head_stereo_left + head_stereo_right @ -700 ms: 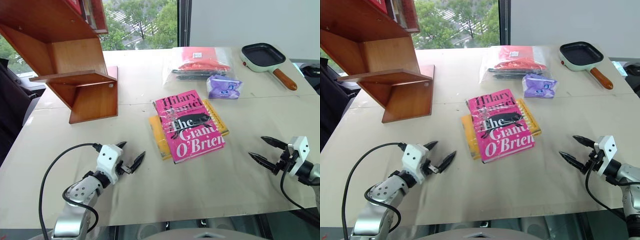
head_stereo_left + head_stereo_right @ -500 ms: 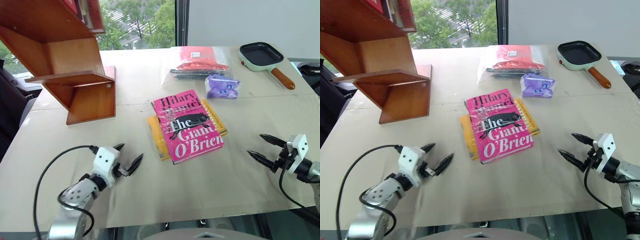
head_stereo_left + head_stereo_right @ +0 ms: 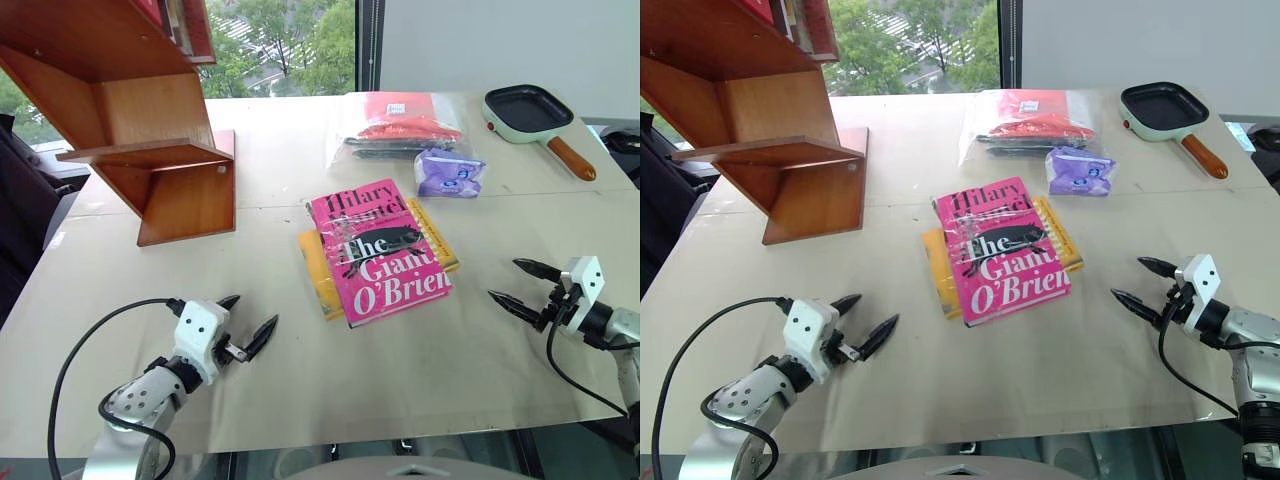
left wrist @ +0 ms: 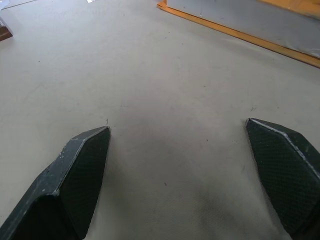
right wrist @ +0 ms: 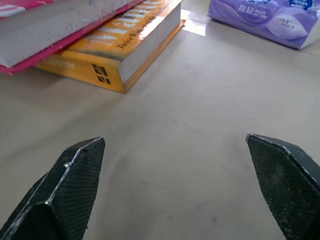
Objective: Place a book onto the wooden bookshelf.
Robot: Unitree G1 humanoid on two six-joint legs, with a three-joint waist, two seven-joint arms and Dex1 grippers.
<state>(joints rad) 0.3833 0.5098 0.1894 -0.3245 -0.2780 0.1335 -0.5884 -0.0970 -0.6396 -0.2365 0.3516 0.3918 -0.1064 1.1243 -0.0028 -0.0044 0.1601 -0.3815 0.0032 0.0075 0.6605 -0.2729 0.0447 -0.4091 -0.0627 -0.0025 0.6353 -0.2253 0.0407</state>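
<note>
The pink book (image 3: 379, 252) lay flat near the middle of the desk (image 3: 420, 370), stacked on a yellow-orange book (image 3: 322, 280). The wooden bookshelf (image 3: 150, 120) stood at the far left of the desk, well apart from both books. The left pincer (image 3: 246, 322) hovered near the front edge, released and empty. The right pincer (image 3: 523, 287) hung to the right of the books, also spread wide and grasping nothing.
</note>
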